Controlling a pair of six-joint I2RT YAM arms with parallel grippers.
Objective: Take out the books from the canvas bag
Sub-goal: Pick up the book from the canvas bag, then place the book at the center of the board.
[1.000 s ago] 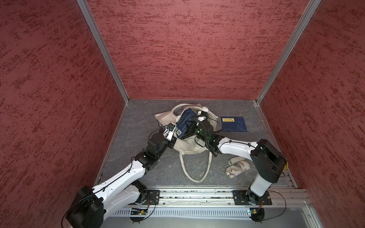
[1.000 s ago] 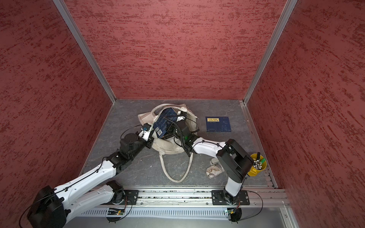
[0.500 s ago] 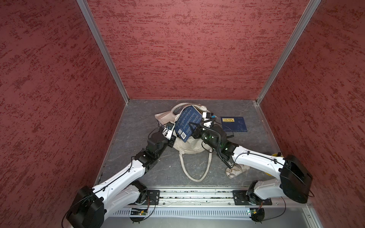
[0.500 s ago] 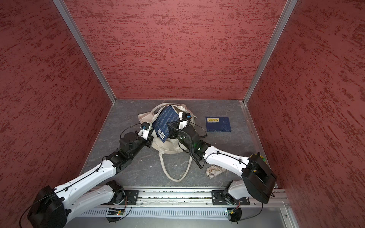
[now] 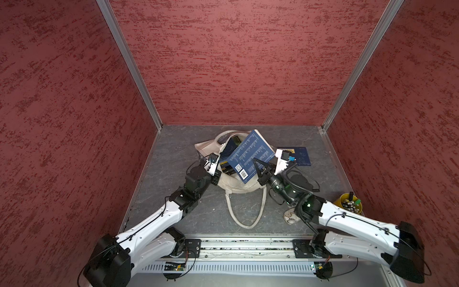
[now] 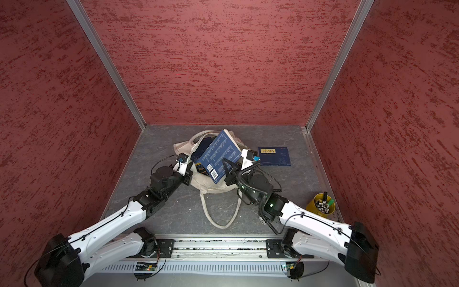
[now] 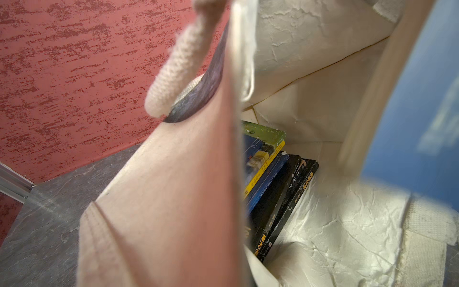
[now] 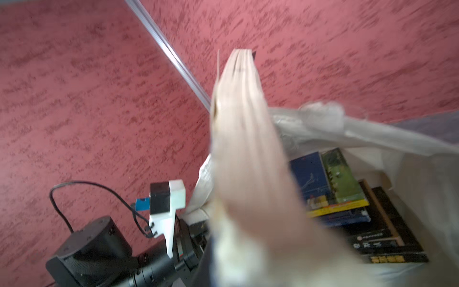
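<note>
Top views, both, show the blue paperback (image 5: 250, 155) tilted up over the canvas bag (image 5: 238, 186), barcode side facing up. My right pincer (image 5: 256, 164) has its jaws clamped on the book's lower edge. I judge the book mostly clear of the bag's mouth, but it hangs above the bag, not over bare table. A dark blue book with a yellow label (image 5: 298, 157) lies flat on the grey table (image 5: 178, 154) just beyond my right wrist, so that one is out.

In the left wrist view a stack of books (image 7: 270, 191) lies at the bottom of the bag: a green cover on top, a blue spine, and black spines with orange lettering. I reckon at least four.

My left pincer (image 5: 216, 174) sits closed at the bag's left rim. Its fingers are hidden, but fabric runs right up to the camera, so I judge it grips the rim to keep the mouth open.

So one book is down, one is in hand, and the stack is left. On my right are a patterned pouch (image 5: 290, 215) and a yellow pen cup (image 5: 347, 204).
</note>
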